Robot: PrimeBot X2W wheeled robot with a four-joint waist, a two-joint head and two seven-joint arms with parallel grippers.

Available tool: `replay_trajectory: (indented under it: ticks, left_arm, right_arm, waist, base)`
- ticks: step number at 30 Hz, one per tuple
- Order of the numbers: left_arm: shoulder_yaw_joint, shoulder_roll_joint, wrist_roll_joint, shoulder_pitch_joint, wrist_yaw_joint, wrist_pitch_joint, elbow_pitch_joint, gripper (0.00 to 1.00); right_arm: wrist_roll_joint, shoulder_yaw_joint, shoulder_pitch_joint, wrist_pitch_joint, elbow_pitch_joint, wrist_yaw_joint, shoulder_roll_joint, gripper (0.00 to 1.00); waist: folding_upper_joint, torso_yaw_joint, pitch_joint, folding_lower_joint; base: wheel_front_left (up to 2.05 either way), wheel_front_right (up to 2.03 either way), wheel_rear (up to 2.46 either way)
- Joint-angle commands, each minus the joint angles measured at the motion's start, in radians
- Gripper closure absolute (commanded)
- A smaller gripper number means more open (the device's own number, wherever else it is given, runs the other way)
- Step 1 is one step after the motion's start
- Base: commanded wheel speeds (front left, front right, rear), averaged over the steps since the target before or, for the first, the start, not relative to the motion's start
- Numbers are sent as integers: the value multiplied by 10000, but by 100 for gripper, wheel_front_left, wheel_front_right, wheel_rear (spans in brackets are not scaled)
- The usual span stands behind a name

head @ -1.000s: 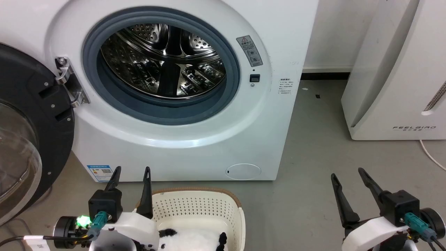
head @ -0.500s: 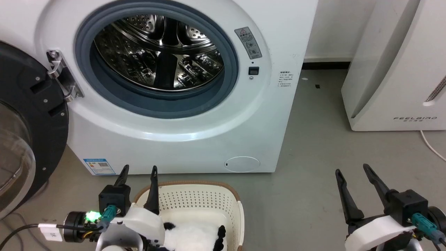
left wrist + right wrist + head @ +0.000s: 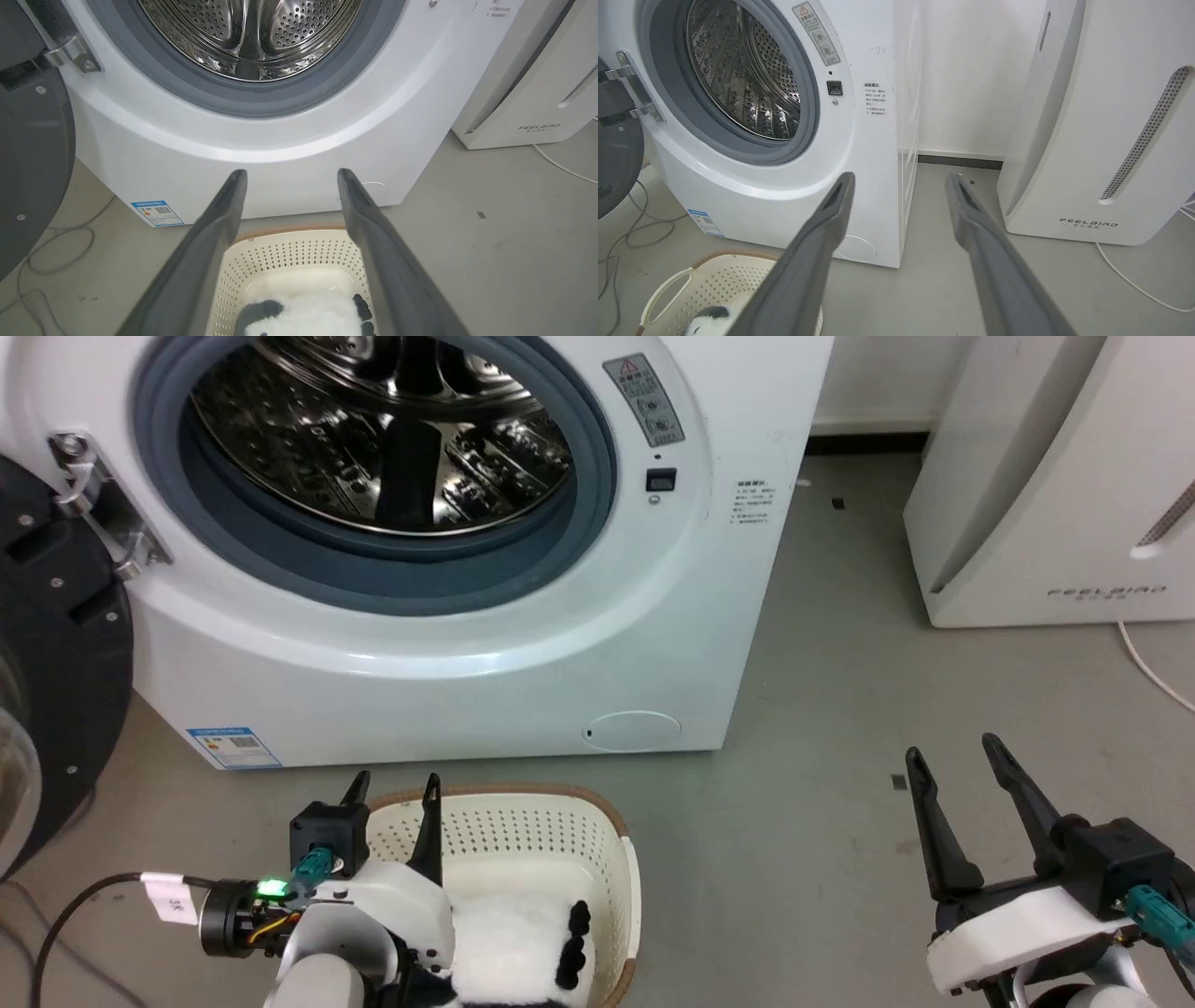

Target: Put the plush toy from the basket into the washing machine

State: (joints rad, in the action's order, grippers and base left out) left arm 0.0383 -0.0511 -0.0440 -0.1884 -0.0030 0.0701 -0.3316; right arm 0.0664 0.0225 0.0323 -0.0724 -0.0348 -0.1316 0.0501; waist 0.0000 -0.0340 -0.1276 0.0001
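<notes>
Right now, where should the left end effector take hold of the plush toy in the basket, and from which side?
Probably the white fluffy middle of the plush toy, coming straight down from above: it lies low in the basket, whose walls block the sides, and the open left end effector is close by.

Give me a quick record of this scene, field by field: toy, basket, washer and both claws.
toy: lying in the basket, not gripped
basket: on the floor before the washer
washer: door open at left, drum looks empty
left claw: open, over the basket
right claw: open, over bare floor, right of basket
</notes>
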Motion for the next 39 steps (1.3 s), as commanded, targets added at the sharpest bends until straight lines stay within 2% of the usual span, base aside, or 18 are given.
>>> replay_trajectory:
  ticks: [1, 16, 33, 39]
  left_arm:
    - [5, -40, -63, -268, -43, 71, -315, 0]
    - [288, -290, -269, -1533, -140, -401, -2174, 0]
    - [926, -693, -424, -3157, -531, -2162, -4047, 0]
    - [1152, -848, -466, -3777, -566, -2491, -4665, 0]
  right_arm:
    - [92, 11, 209, -87, -78, 3, 0, 0]
    - [425, 162, 864, -399, -357, 4, 0, 0]
    - [820, 330, 1660, -773, -847, 5, 0, 0]
    - [972, 372, 1922, -897, -1068, 6, 0, 0]
  waist:
    - [0, -92, -178, -1]
    - [0, -452, -1749, -1]
    - [0, -825, -4092, -1]
    - [0, -953, -4897, -1]
  base:
    - [0, 0, 0]
    - [0, 0, 0]
    - [0, 0, 0]
    - [0, 0, 0]
